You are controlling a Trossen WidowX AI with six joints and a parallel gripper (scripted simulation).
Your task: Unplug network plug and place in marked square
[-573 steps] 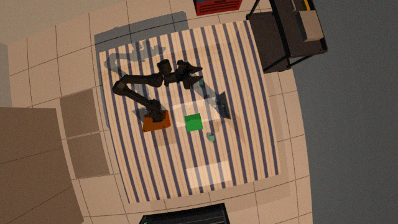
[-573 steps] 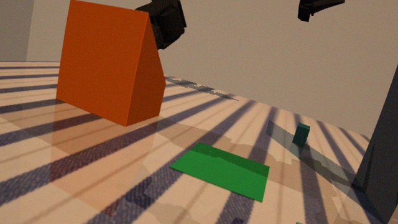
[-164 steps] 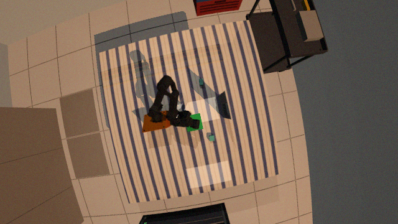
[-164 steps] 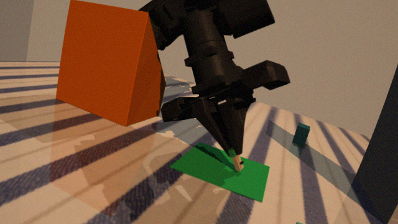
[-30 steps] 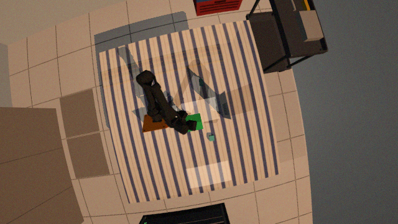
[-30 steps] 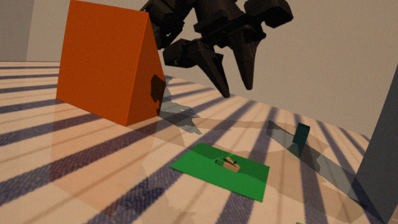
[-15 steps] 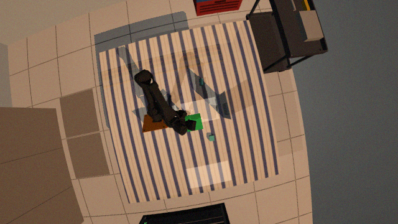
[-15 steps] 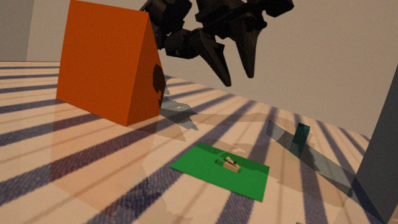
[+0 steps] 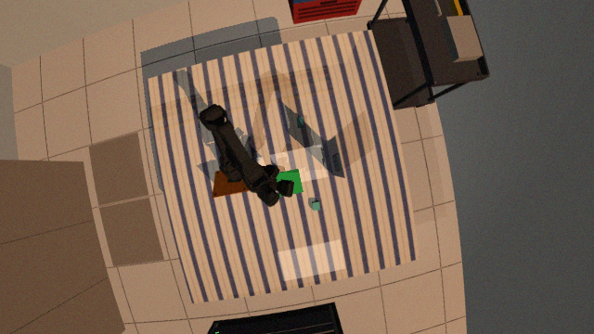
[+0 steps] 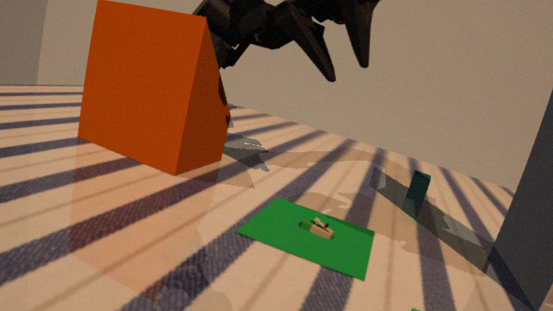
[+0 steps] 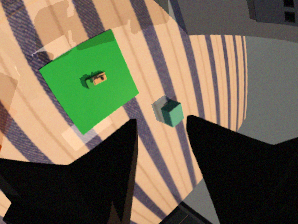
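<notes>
The small tan plug lies on the green marked square, inside its edges, with its thin tab showing on top in the exterior view. The square also shows in the top view, partly hidden by the arm. My gripper is open, with nothing between its fingers, high above the table and apart from the plug. The orange upright panel stands to the left of the square in the exterior view; its socket is hidden there.
A small teal block stands near the square. Another dark teal block stands farther back. A dark grey upright object stands at the right of the exterior view. The arm reaches above the orange panel.
</notes>
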